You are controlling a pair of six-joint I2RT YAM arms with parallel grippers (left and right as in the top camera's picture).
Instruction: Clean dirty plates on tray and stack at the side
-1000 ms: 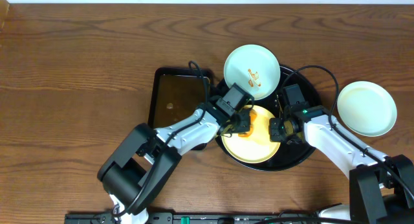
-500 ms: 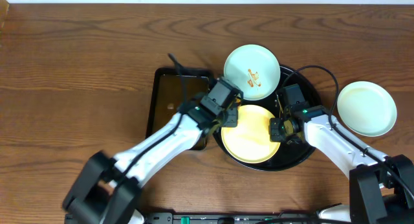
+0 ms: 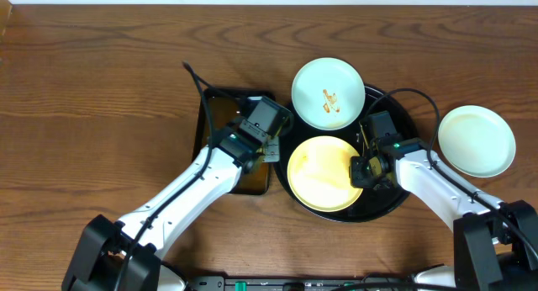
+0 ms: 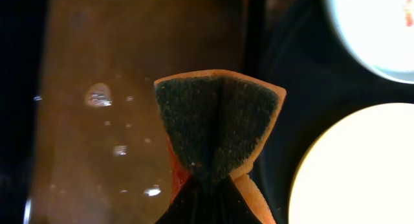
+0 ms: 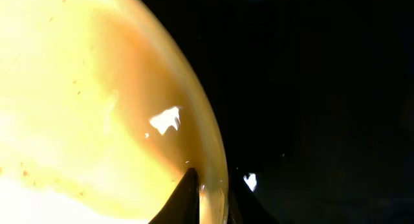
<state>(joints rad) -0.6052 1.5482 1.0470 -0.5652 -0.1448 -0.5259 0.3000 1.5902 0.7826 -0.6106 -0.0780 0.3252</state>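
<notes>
The black tray [image 3: 385, 203] holds a cream-yellow plate [image 3: 321, 175] with faint sauce specks. A mint plate [image 3: 328, 92] with orange sauce marks rests on the tray's far left rim. A pale plate [image 3: 476, 140] lies on the table to the right. My left gripper [image 3: 267, 146] is shut on an orange sponge [image 4: 217, 123] with a dark scouring face, held over the dark pan [image 4: 123, 88]. My right gripper [image 3: 360, 171] is shut on the yellow plate's right rim [image 5: 210, 185]; its fingers straddle the edge.
The rectangular dark pan [image 3: 220, 123] with a brownish wet inside sits left of the tray, with a black cable trailing over it. Wooden table lies all around. In the left wrist view the yellow plate [image 4: 362, 172] and the mint plate [image 4: 381, 30] show at the right.
My left gripper has moved left with the sponge, off the yellow plate to over the pan's right side. The right gripper has stayed on the plate's rim.
</notes>
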